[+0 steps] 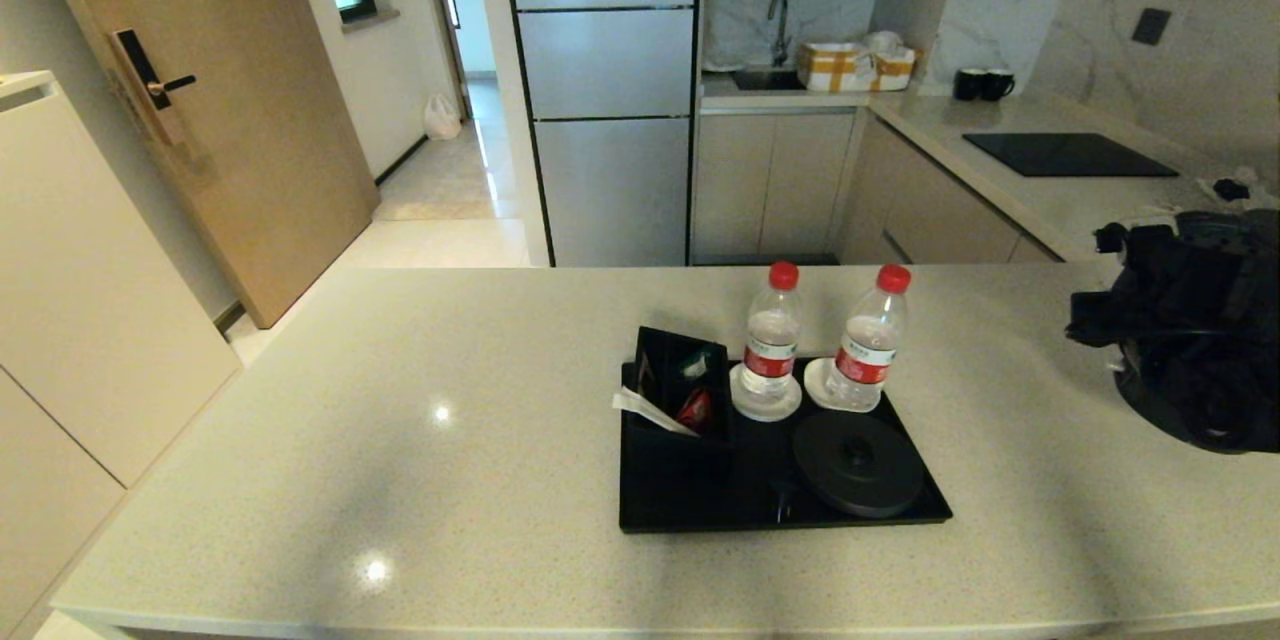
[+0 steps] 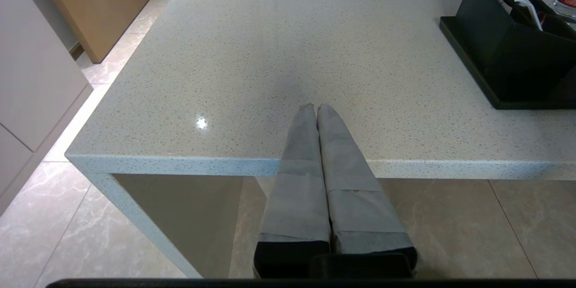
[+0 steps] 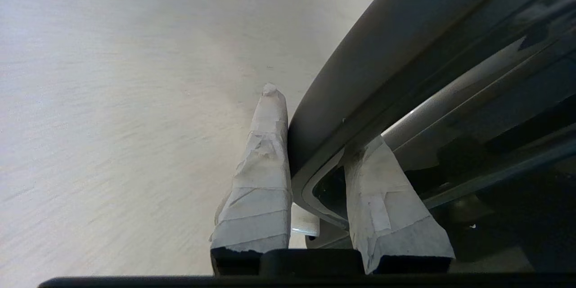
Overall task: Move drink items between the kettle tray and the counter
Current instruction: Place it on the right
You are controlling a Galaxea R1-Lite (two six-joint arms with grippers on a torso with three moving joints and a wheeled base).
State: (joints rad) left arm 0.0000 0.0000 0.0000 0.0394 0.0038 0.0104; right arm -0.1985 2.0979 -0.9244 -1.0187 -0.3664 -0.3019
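right tool (image 3: 315, 144) clamps kettle (image 1: 1200, 390) handle, bench (image 1: 450, 480) right edge | left tool (image 2: 315, 110) closed, empty, near edge | tray (image 1: 690, 500): two bottles (image 1: 771, 340), sachet box (image 1: 680, 390), bare base (image 1: 858, 463)

Open counter (image 1: 400, 440) left of tray (image 1: 690, 510)

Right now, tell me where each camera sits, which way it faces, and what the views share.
Head view: up on the head, looking down at the counter, tray and two bottles; right arm at the right edge.
Left wrist view: behind the shut left gripper, facing the counter's near edge.
Right wrist view: behind the right gripper, fingers around the kettle handle.
Head and left wrist views share the tray and sachet box.
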